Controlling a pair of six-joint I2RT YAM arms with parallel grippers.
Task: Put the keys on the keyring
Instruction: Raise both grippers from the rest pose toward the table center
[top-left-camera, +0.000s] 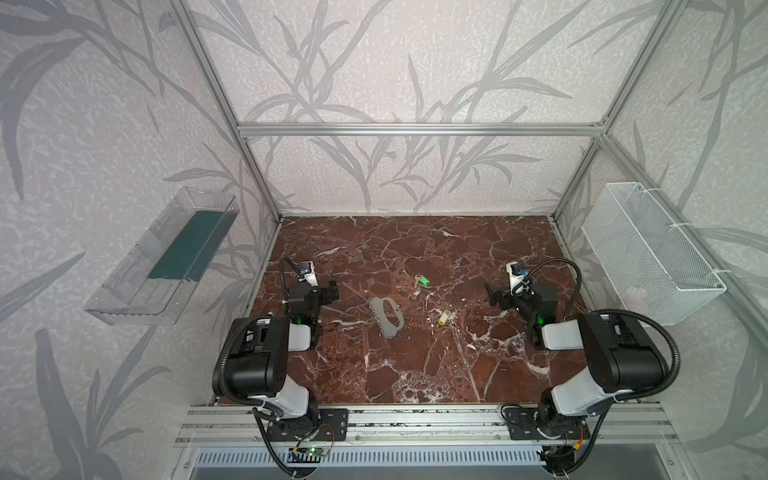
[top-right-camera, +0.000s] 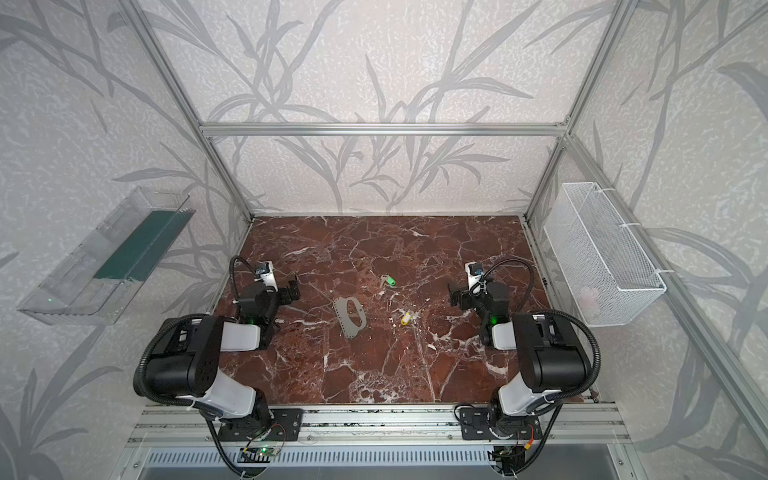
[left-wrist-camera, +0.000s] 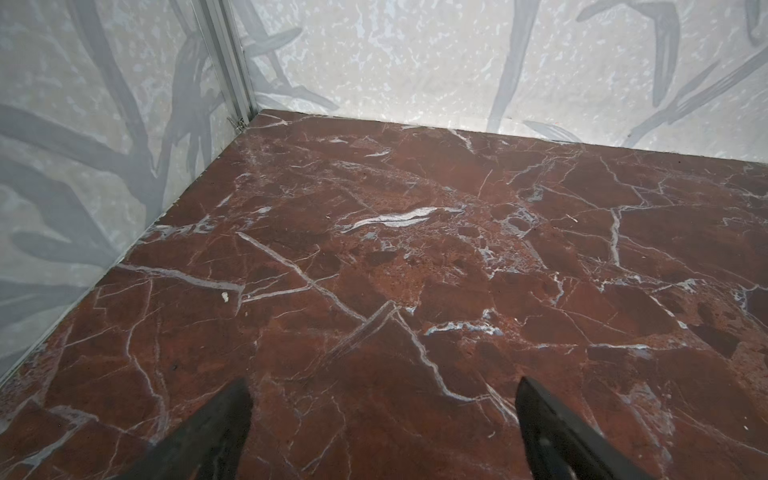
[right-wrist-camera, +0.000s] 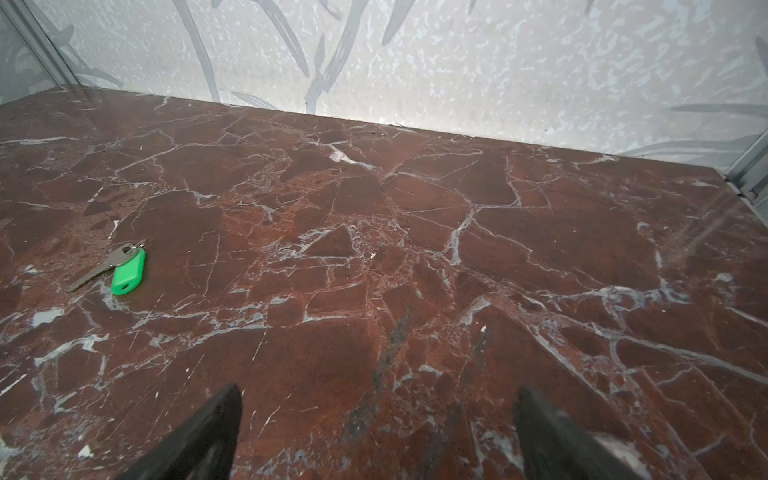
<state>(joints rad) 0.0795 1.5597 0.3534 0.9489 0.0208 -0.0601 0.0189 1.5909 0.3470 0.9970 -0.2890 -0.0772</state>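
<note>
Step, as I read it: the very start. No key is on the keyring (top-left-camera: 386, 312) yet. It lies flat nr the middle of the table (top-left-camera: 415, 374), a bit toward the left edge. Green key (top-left-camera: 422, 281) lies beyond it toward the back edge, near but apart. Yellow key (top-left-camera: 444, 318) lies on its right-edge side, also near, not touching.

Next move, prob: one gripper fetches a key while the other steadies or lifts the keyring. Everything lies flat on hard marble, so a pinch needs fingertips brought low, across a tag or blade. The thin plate looks awkward to lift. R gripper (top-left-camera: 493, 296) is nearer both keys, L gripper (top-left-camera: 331, 290) nearer the keyring.

Pose: L gripper sits nr the left edge, jaws spread wide, nothing btwn them. Its wrist view shows only bare table toward the back-left corner. R gripper mirrors it nr the right edge, jaws wide, empty, aimed at the back edge w/ green key off to one side. Both arms are folded, elbows toward the front edge, grippers well apart from all task things.
</note>
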